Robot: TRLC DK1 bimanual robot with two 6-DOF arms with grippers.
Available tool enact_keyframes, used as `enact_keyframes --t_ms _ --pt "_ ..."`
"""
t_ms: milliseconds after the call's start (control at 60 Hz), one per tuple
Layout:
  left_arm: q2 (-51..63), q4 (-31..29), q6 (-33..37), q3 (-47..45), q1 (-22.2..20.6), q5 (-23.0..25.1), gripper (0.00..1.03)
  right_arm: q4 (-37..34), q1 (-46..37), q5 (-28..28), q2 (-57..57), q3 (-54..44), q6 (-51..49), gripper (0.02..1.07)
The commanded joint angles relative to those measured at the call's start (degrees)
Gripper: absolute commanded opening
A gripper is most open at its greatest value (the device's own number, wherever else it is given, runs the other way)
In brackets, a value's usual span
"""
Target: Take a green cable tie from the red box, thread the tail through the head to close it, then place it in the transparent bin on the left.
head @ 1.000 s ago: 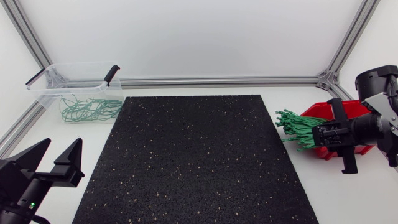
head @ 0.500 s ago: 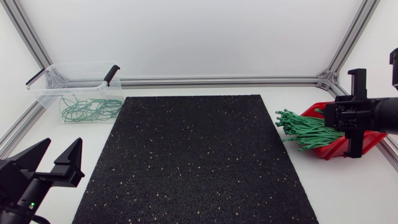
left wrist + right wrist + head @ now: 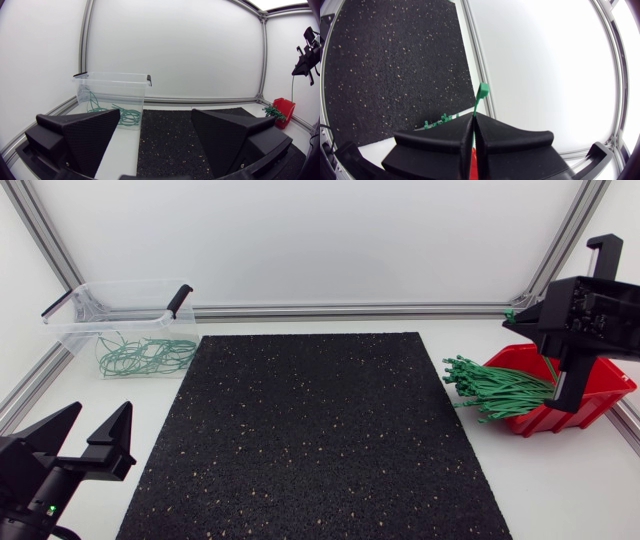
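R gripper (image 3: 474,125): clenched on one green cable tie (image 3: 482,91), head poking just ahead of fingertips, tail hanging under | chg: risen off red box (image 3: 602,394) in last sec, so pick looks done, threading next | L gripper (image 3: 90,432): spread wide, empty, well apart.

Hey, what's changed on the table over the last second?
The right gripper lifted from the tie bundle at the red box and now sits above it, shut on one green cable tie that dangles from it. The left gripper, open, the transparent bin and the mat stayed put.
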Motion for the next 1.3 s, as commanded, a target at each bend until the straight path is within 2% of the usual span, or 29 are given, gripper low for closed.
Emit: enact_keyframes --t_ms 0,83,150,350,600,650,900,1117,1283 --pt "-0.12 -1.64 0.01 -2.06 0.21 0.0 0.99 -4.05 0.6 -1.86 1.26 3.14 5.59 0.08" --pt "-0.12 -1.64 -0.08 -2.06 0.12 0.0 0.99 -11.52 0.6 -7.04 3.11 6.65 8.49 0.08" --pt "-0.12 -1.64 0.01 -2.06 0.04 0.0 0.99 -12.31 0.69 -9.68 3.11 6.92 10.51 0.08" --pt "-0.12 -1.64 0.01 -2.06 -0.4 0.0 0.99 -20.4 5.97 -12.85 7.94 10.26 18.15 0.08" --pt "-0.12 -1.72 0.63 -2.06 -1.55 0.0 0.99 -29.8 3.86 -29.46 18.05 17.11 25.1 0.08" --pt "-0.12 -1.72 0.71 -2.06 -1.63 0.0 0.99 -32.71 3.86 -32.71 20.51 18.34 24.92 0.08" --pt "-0.12 -1.72 1.94 -2.06 -2.69 0.0 0.99 -37.89 2.36 -45.37 28.86 19.75 21.85 0.08" --pt "-0.21 -1.55 4.05 -2.15 -3.04 0.0 0.99 -38.33 4.56 -49.67 29.3 18.43 20.26 0.08" --pt "-0.21 -1.55 4.76 -1.45 -3.13 0.36 0.99 -38.33 6.76 -50.99 29.83 17.55 20.18 0.08"
